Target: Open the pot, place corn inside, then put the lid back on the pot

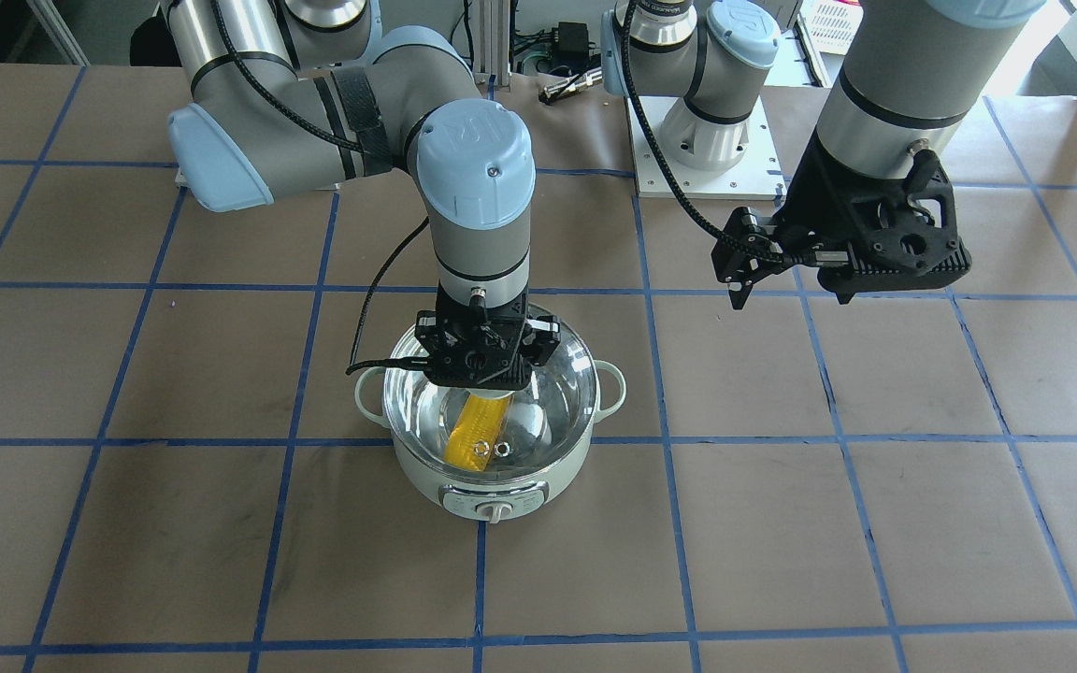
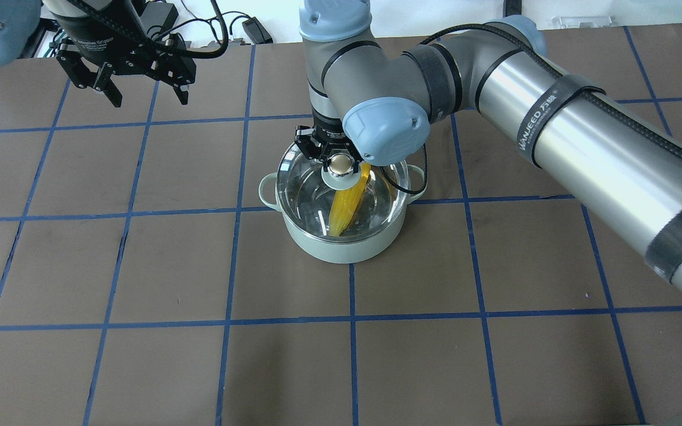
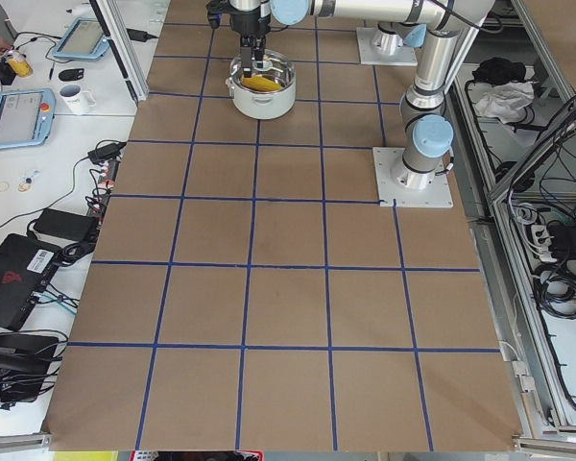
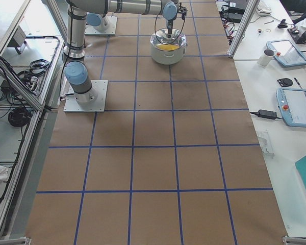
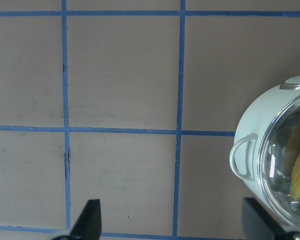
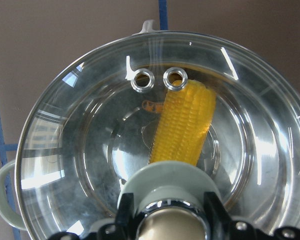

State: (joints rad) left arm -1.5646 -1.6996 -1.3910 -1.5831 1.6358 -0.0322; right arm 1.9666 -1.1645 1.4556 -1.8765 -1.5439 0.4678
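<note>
My right gripper (image 6: 166, 220) pinches the knob (image 2: 341, 166) of the lid (image 6: 80, 150), which sits on the pot (image 2: 341, 251) with the corn (image 6: 187, 120) inside. I judge the glass dome heavy, slick and breakable, so the knob is the only sound hold. My left gripper (image 2: 150, 97) hangs wide, well apart.

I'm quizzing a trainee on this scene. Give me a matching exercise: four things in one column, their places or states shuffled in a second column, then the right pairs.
Things:
1. corn
2. lid
3. left gripper
4. right gripper

Places or states:
A. open, above bare table, off to one side of the pot
B. lying inside the pot
C. closed on the knob
D. resting on the pot's rim

Pairs: 1-B; 2-D; 3-A; 4-C
</note>
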